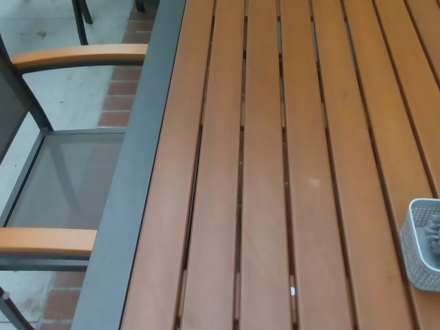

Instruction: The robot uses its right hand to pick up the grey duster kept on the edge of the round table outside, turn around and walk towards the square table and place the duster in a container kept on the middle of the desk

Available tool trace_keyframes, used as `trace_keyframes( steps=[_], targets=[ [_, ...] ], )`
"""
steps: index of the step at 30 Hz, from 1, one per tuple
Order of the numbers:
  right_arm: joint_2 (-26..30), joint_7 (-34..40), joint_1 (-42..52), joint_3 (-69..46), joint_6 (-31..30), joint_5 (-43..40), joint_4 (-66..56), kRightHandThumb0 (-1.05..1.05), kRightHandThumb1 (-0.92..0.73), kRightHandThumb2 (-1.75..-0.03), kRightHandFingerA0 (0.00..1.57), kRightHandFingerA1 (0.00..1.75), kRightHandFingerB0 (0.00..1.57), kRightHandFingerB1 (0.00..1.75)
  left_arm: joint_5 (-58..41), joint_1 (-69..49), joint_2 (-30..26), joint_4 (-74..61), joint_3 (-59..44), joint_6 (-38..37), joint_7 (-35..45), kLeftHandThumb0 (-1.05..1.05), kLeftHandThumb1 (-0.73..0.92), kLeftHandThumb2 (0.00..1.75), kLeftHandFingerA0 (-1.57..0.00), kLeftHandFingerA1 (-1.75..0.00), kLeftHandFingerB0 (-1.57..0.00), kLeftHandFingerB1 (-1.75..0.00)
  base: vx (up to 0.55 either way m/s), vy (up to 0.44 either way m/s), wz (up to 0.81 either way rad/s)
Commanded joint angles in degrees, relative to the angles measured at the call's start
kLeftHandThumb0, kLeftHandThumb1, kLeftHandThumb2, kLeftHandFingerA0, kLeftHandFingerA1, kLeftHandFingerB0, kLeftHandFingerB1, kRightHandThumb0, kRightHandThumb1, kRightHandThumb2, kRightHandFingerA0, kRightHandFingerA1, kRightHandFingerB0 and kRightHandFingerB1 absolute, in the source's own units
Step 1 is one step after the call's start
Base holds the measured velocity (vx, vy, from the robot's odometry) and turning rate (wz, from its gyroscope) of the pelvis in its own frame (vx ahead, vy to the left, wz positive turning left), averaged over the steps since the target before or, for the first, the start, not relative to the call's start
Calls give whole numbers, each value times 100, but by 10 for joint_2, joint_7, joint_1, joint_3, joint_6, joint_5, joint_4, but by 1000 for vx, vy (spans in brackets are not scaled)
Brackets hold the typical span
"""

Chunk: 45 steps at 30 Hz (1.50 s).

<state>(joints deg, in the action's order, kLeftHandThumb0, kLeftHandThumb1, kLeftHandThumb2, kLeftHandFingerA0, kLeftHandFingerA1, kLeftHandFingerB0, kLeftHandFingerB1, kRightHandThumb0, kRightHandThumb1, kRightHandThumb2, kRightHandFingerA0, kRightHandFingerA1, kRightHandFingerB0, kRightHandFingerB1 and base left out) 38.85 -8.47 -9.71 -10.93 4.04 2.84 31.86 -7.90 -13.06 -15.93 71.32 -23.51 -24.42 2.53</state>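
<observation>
Grey duster (433,230) lies inside white mesh container (414,254) on slatted wooden table (275,172); chair (55,172) beside table; no hand visible.

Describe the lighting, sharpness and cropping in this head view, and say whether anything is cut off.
Head view: soft, even daylight, no hard shadows or glare on the slatted wooden table. The slats and the chair are reasonably sharp. The white container is cropped by the right edge, and the grey duster inside it is dark, slightly blurred and only partly visible. Neither robot hand shows.
</observation>
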Motion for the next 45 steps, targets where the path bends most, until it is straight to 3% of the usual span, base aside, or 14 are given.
trace_keyframes(
  steps=[1,6,7,10,11,16,17,22,23,25,27,35,36,45],
  targets=[
    [61,-47,-33,31,79,39,60,-63,-30,-173,138,171,128,171,-2,1,-7,0,0,-24,-4,-2,50,105,-93,-95,-89,-69,0,0,0],
    [105,-103,-37,65,-5,53,56,-36,-13,-174,112,141,120,127,-3,-3,-6,-4,0,-31,-4,0,49,108,-92,-95,-89,-70,0,0,0],
    [110,-106,-35,69,-9,53,55,-32,-38,-154,112,134,114,112,-2,-4,-6,-2,0,-31,-4,-1,49,107,-91,-93,-87,-69,0,0,0],
    [114,-107,-23,61,-25,41,47,-31,-41,-121,107,144,77,90,1,-7,-6,-4,2,-33,-7,-5,52,101,-91,-93,-86,-71,0,0,0],
    [121,-116,-17,62,-57,44,29,-60,-58,-73,92,115,44,75,1,-7,-7,-5,3,-32,-7,-2,55,97,-91,-95,-87,-70,0,0,0],
    [135,-145,-6,65,-116,49,-17,-65,-59,-68,77,107,38,73,-4,-5,-7,-2,-1,-31,-2,-1,54,100,-92,-95,-87,-70,0,0,0],
    [151,-160,4,76,-134,63,-43,-87,-65,-57,3,88,30,69,-5,-5,-6,-3,-1,-30,0,-2,49,106,-93,-97,-89,-70,0,0,0],
    [178,-183,26,92,-177,83,-99,-87,-65,-57,3,88,30,69,-6,-4,-6,-3,-2,-29,2,-2,49,106,-93,-97,-89,-70,0,0,0],
    [203,-198,40,115,-172,113,-130,-91,-70,-62,0,28,17,58,-5,-6,-7,-3,-2,-30,0,-3,50,103,-93,-96,-89,-70,0,0,0],
    [213,-203,48,124,-171,124,-144,-94,-66,-69,0,16,14,58,-5,-8,-7,-4,-2,-30,0,-2,51,102,-93,-96,-89,-70,0,0,0],
    [213,-191,56,125,-175,125,-148,-105,-62,-105,0,34,11,51,-4,-8,-6,-6,-1,-31,-1,-3,51,102,-92,-99,-88,-70,0,0,0],
    [207,-170,69,119,-193,140,-163,-105,-62,-105,0,36,10,51,-2,-8,-5,-4,0,-30,-7,-4,50,103,-92,-95,-88,-71,0,0,0],
    [202,-157,72,110,-187,140,-163,-85,-78,-64,0,15,10,56,-5,-8,-4,-4,-2,-31,-3,-2,49,102,-96,-97,-90,-71,0,0,0],
    [168,-113,98,49,-159,122,-163,-78,-78,-63,0,45,21,58,-4,-8,-2,-2,-1,-33,2,0,51,104,-93,-96,-87,-70,0,0,0]
  ],
)
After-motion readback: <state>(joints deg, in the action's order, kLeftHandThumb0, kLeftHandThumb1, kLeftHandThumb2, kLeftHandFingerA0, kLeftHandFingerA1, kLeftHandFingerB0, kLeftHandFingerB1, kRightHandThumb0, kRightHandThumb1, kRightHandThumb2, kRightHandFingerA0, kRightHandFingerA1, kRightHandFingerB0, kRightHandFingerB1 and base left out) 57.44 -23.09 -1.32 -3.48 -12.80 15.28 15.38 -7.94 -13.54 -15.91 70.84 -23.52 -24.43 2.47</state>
